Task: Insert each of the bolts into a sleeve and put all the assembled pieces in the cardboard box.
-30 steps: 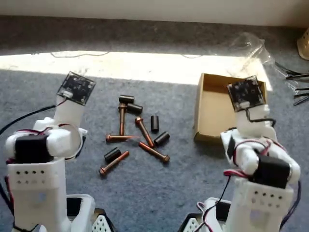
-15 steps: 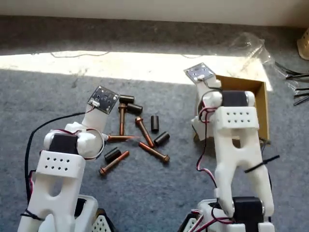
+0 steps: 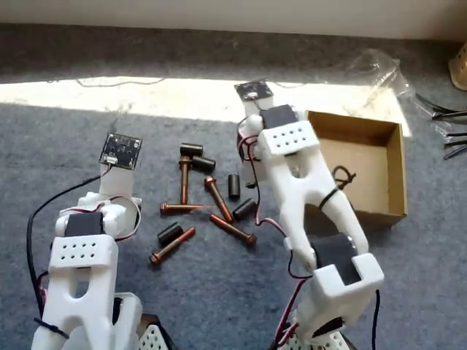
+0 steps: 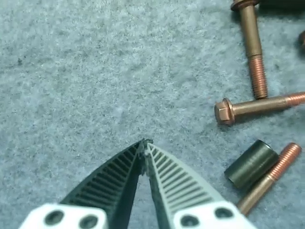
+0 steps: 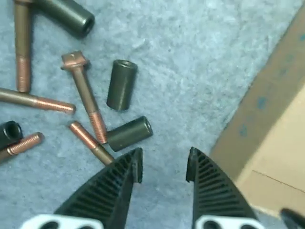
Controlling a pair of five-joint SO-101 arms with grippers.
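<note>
Nothing is assembled yet: the copper-coloured bolts and dark cylindrical sleeves lie loose on the grey carpet, and the brown cardboard box looks empty. The left gripper has its fingers closed on nothing, while the right gripper has its fingers apart.

Surface: grey short-pile carpet, speckled, covers the whole near and middle area. Light: bright sunlit band runs left to right across the far part; carpet beyond it lies in shadow. Far edge: pale wall strip. Thin wire lies on the band, far left. Far right: crumpled clear plastic bag; black ties at right edge.
</note>
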